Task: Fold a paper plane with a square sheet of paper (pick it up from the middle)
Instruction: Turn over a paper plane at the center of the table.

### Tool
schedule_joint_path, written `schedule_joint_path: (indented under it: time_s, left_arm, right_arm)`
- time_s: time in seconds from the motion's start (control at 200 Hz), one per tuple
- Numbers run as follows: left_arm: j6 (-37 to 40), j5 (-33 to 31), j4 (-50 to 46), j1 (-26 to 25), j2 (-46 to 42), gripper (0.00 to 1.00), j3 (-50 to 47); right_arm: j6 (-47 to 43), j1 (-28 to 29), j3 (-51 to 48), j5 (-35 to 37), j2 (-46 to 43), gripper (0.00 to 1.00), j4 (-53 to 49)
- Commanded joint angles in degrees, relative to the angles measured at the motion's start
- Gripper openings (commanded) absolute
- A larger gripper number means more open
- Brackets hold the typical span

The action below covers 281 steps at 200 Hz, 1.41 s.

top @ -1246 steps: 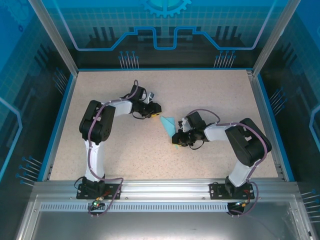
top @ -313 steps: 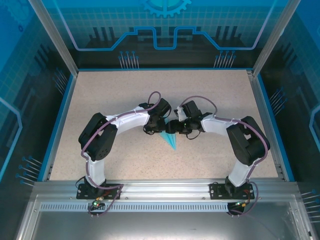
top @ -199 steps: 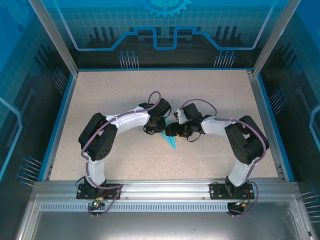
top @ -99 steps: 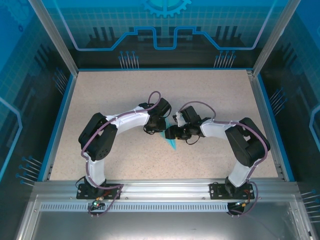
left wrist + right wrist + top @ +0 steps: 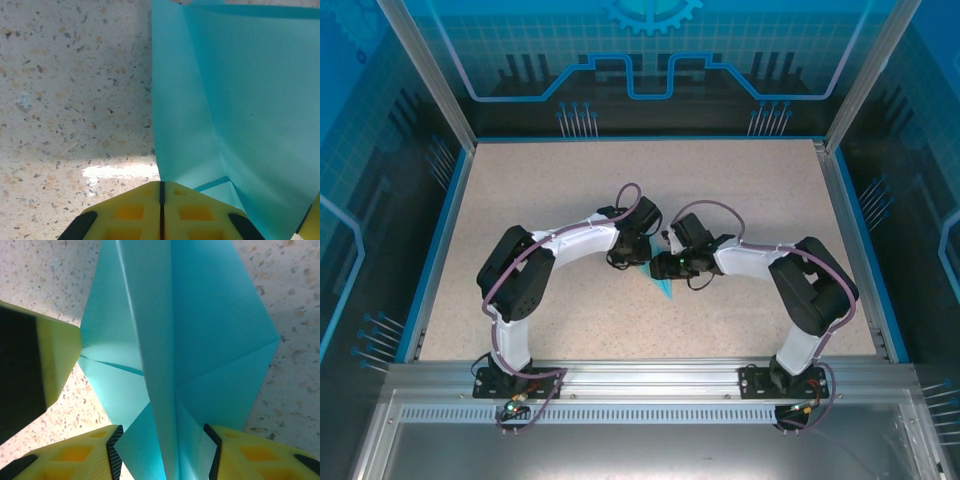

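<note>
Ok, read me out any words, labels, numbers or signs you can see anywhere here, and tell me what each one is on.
There is no readable text anywhere.
The folded light-cyan paper is blank, with creases only.
The speckled beige table has no markings.
The blue back panel carries a gear graphic and circuit-style lines, but no letters or numbers.

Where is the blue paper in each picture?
Top external: the blue paper is a small point near the middle.
Left wrist: it covers the upper right.
Right wrist: it runs down the centre, top to bottom.
Shared landmark: the speckled table under it.
</note>
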Motion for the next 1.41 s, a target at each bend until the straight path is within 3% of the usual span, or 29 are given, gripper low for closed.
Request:
schedule_joint_path:
  time_s: [0.0, 0.155, 0.595, 0.835, 1.025, 1.23, 1.4]
  left_arm:
    - [0.7, 0.8, -0.2, 0.5, -2.1, 0.09, -0.7]
    - [0.8, 0.9, -0.1, 0.5, -2.2, 0.09, -0.5]
    - [0.6, 1.5, 1.2, 0.5, -2.8, 0.12, -1.6]
    - [0.3, 2.0, 2.9, 0.6, -4.3, 0.16, -2.8]
    - [-0.7, 2.8, 6.1, 1.5, -10.3, 0.25, -6.3]
    - [-3.1, 0.0, 9.9, 4.0, -20.5, 0.34, -13.6]
    - [-4.9, 0.3, 11.7, 7.8, -24.9, 0.35, -18.4]
  right_arm:
    - [-0.1, 1.6, 1.6, 3.8, -1.8, 0.43, -3.4]
    - [-0.2, 3.0, 2.4, 6.8, -1.6, 0.35, -5.6]
    - [-1.0, 4.8, 5.2, 9.6, 1.3, 0.3, -8.1]
    - [-0.7, 5.3, 6.6, 11.3, 1.8, 0.2, -9.7]
    - [-0.7, 6.0, 9.3, 14.5, 0.7, 0.13, -13.7]
    - [1.8, 5.8, 14.2, 24.4, -0.8, 0.1, -20.4]
    - [7.1, 4.6, 20.1, 28.2, 5.1, 0.11, -25.2]
